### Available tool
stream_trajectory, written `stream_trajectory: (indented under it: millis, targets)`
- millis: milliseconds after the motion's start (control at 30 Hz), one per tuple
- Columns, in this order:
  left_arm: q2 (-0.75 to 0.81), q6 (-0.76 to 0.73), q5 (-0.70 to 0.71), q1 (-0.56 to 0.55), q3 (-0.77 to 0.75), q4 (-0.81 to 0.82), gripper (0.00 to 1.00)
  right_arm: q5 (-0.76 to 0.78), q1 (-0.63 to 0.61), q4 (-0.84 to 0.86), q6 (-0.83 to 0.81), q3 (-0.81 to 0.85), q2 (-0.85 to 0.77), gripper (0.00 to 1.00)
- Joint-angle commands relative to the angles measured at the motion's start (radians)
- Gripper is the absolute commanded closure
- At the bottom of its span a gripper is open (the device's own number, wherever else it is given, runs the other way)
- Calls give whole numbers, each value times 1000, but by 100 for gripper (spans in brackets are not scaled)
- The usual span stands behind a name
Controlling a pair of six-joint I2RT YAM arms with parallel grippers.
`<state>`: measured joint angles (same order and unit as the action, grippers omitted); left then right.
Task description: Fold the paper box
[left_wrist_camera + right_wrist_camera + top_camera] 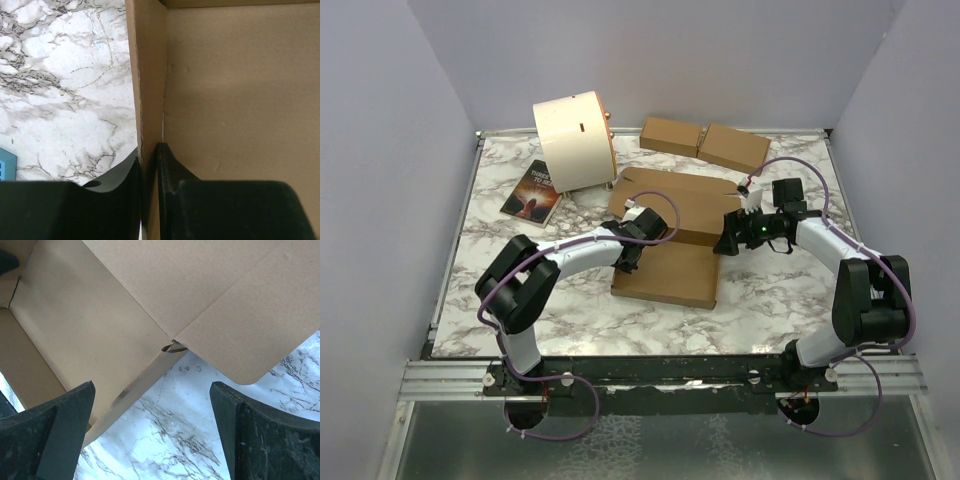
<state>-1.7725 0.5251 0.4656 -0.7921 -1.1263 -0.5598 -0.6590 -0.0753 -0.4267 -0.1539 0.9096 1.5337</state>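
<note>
My left gripper is clamped on a raised side wall of the paper box, with one finger inside the wall and the other outside. My right gripper is spread wide with nothing between the fingers. It hovers at the box's right corner by a rounded flap (contact: can't tell). The box sits mid-table on the marble table, partly folded. Behind it are two small closed boxes side by side. A cream drum and a book are at back left.
</note>
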Motion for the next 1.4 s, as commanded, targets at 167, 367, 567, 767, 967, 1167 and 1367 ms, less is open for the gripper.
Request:
stream_trajectory:
  millis: [167, 367, 567, 767, 967, 1167, 1367]
  targets:
    - [26, 1, 9, 7, -27, -94, 80, -25, 2, -6, -9, 3, -8, 0]
    - [47, 3, 1, 5, -42, -93, 71, -24, 2, -6, -9, 3, -7, 0]
    - [64, 3, 2, 6, -63, -88, 70, -25, 2, -7, -10, 4, -7, 0]
    - [70, 4, -13, 5, -79, -81, 65, -26, 2, -7, -10, 5, -6, 0]
    - [183, -12, -69, 9, -34, -9, 53, -36, 2, -10, -19, 6, -14, 0]
    - [357, -59, -181, 91, 46, 100, 49, -53, 2, -17, -42, 6, -42, 0]
    - [458, -189, -165, 294, 92, -14, 39, -55, 2, -33, -73, 14, -75, 0]
